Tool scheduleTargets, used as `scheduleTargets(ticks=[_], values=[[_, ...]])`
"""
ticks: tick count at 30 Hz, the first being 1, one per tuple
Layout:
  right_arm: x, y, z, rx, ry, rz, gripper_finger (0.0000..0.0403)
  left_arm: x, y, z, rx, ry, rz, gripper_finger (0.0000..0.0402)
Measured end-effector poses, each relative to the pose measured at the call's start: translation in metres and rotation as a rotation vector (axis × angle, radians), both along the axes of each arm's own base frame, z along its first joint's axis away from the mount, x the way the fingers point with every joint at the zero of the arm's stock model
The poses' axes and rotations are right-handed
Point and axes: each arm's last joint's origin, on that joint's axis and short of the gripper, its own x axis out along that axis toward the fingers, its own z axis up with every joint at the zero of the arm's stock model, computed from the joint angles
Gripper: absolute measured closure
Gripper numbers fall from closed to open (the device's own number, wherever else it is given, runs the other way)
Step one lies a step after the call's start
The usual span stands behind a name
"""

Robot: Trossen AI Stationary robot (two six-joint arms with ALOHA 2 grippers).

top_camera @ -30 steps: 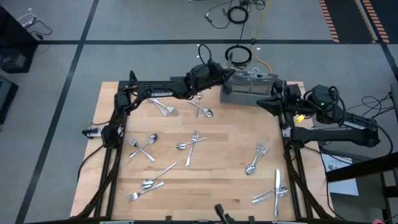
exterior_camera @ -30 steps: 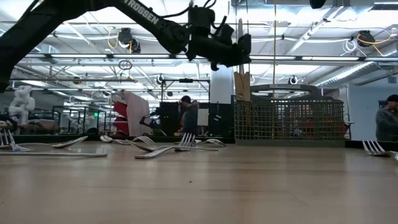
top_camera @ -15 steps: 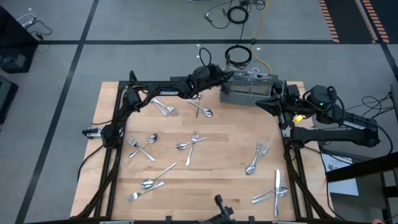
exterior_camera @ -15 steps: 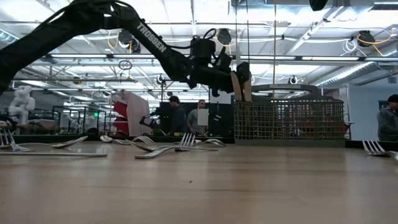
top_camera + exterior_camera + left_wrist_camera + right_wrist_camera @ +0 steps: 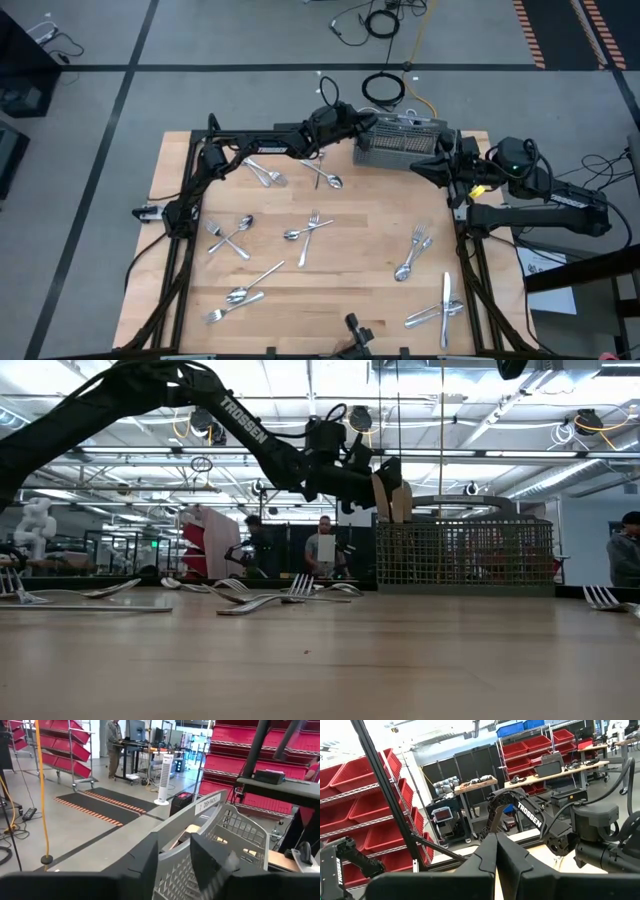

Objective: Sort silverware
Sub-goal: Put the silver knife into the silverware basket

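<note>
With its fingers parted and empty, the left end effector (image 5: 392, 497) hovers over the caddy's (image 5: 400, 147) left end while silverware (image 5: 306, 230) lies scattered across the desk (image 5: 350, 290) in front of the caddy; the right end effector (image 5: 495, 851) waits, closed, right of the caddy, and I judge a released piece could catch the rim and fall outside.

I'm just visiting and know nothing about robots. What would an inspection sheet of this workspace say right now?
Surface: wooden table, no spills seen.
Job's things: silverware scattered singly and in crossed pairs; grey caddy at the far edge.
Clutter: nothing seen.
Grippers: left gripper above the caddy's left end, fingers apart, nothing seen between them; right gripper at the caddy's right end, fingers shut, empty.
Cables: coiled black cables and a yellow lead on the floor.
Surroundings: red bin racks, workbenches, people standing far behind.
</note>
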Motion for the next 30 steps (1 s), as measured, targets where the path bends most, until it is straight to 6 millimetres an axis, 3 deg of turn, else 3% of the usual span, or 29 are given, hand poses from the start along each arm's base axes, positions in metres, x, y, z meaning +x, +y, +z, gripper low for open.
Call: scheduleTargets(ticks=[6,19,24,30], values=[[0.000,0.000,-0.002,0.005,0.024,0.001,0.0403,-0.002,-0.001,0.013,0.022,-0.035,0.000,0.0253],[0.000,0.000,-0.003,0.012,0.026,0.007,0.0403,-0.024,-0.016,0.093,0.141,-0.158,-0.025,0.0251],[0.000,0.000,-0.003,0.013,0.028,0.007,0.0403,-0.031,-0.038,0.124,0.167,-0.174,-0.162,0.0250],[0.004,0.000,-0.004,0.016,0.043,0.011,0.0403,-0.040,-0.075,0.149,0.133,-0.035,-0.336,0.0251]])
